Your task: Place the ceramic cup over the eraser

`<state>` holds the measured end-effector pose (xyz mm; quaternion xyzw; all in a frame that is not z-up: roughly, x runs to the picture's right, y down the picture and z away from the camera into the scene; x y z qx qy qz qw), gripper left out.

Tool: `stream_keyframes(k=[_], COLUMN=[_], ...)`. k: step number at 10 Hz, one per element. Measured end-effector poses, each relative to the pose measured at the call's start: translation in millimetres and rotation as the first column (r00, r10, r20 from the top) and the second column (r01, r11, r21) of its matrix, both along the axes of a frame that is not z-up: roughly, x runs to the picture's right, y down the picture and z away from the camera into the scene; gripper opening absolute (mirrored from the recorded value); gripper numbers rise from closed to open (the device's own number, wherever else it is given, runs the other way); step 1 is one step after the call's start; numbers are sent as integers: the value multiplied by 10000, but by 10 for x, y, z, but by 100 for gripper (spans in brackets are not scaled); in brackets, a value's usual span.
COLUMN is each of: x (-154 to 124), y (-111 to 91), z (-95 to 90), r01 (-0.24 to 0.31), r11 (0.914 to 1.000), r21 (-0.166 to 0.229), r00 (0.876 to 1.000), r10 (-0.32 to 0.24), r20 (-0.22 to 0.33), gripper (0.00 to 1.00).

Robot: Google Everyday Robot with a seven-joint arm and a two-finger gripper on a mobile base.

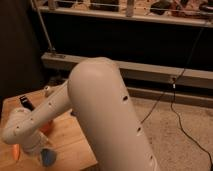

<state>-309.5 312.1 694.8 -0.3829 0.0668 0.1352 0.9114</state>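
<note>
Down by the table's [67, 141] near-left corner, my gripper [34, 149] sits just beside what looks like the ceramic cup [48, 158]; spread or closed, I cannot tell. The eraser [26, 102] lies well apart, toward the far edge.

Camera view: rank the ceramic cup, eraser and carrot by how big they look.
1. ceramic cup, beside the claw at the arm's lower-left end.
2. eraser and carrot: both slim and look alike. The carrot is nearer the camera, so they are left unranked.
</note>
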Motion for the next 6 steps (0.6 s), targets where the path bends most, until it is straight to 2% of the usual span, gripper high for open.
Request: stream_keyframes(k=[4,5,6], x=[37,47,31], y=[82,43,-87], z=[146,152,97], r01=[163,212,99], r11=[9997,9997,9999], r21=[-167,-85,104], r00=[9996,9992,9987], r10=[-167,-214,-94], r20=[-227,-338,-494], gripper=[9,2,0])
